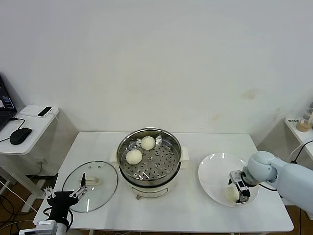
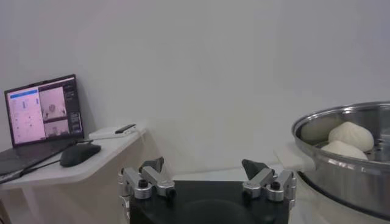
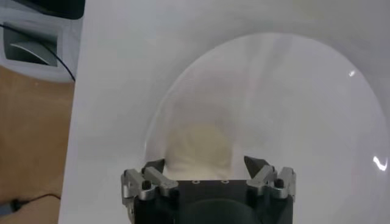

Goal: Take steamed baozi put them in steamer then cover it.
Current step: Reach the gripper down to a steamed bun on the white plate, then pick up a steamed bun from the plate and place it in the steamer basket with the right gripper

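The steamer point(image 1: 172, 169) stands mid-table with two baozi point(image 1: 148, 142) point(image 1: 134, 156) on its perforated tray. Both also show in the left wrist view point(image 2: 351, 135), inside the steamer point(image 2: 341, 167). The cover point(image 1: 105, 188) lies flat on the table to the steamer's left. A third baozi point(image 1: 232, 194) lies on the white plate point(image 1: 215, 174) at the right. My right gripper point(image 1: 241, 188) is low over that baozi, open, with a finger on each side of it point(image 3: 198, 146). My left gripper point(image 1: 66, 196) is open and empty at the table's front left corner, beside the cover.
A side desk point(image 1: 29, 125) at the far left holds a laptop point(image 2: 42, 112), a mouse point(image 1: 20, 135) and a small box. A shelf point(image 1: 298, 128) with a cup stands at the far right. The table's front edge runs close to both grippers.
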Action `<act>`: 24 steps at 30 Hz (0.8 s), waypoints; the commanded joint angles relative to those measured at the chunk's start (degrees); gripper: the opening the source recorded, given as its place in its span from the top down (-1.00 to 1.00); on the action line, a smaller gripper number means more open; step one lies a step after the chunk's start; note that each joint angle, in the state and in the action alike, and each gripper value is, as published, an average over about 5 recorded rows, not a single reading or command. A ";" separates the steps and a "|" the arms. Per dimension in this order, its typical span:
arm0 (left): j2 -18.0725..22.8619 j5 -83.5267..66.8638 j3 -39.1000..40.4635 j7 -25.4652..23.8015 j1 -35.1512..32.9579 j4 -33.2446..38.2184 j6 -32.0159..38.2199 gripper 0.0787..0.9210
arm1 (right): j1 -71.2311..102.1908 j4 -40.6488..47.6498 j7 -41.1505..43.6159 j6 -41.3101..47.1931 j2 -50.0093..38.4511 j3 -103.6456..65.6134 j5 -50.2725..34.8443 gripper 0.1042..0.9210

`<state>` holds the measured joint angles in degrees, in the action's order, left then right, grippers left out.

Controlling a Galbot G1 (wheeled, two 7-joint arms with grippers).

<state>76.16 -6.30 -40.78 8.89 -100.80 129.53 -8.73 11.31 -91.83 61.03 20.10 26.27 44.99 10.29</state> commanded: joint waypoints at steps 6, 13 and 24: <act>-0.04 0.01 0.11 0.04 0.12 -0.01 -0.03 -0.77 | 0.29 0.42 1.89 0.42 0.45 -1.08 -0.85 -0.40; -0.22 -0.13 0.06 0.04 -0.02 0.28 -0.01 -0.77 | -3.87 0.32 4.10 -0.80 -0.14 -0.74 -1.71 -0.32; -1.01 -0.23 0.07 0.09 -0.08 0.41 -0.05 -0.77 | -21.26 2.62 5.02 -3.28 2.19 0.65 -6.45 -0.31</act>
<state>75.46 -6.47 -40.60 8.97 -100.73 129.88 -8.73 2.17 -90.36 65.39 17.99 27.00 44.85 6.61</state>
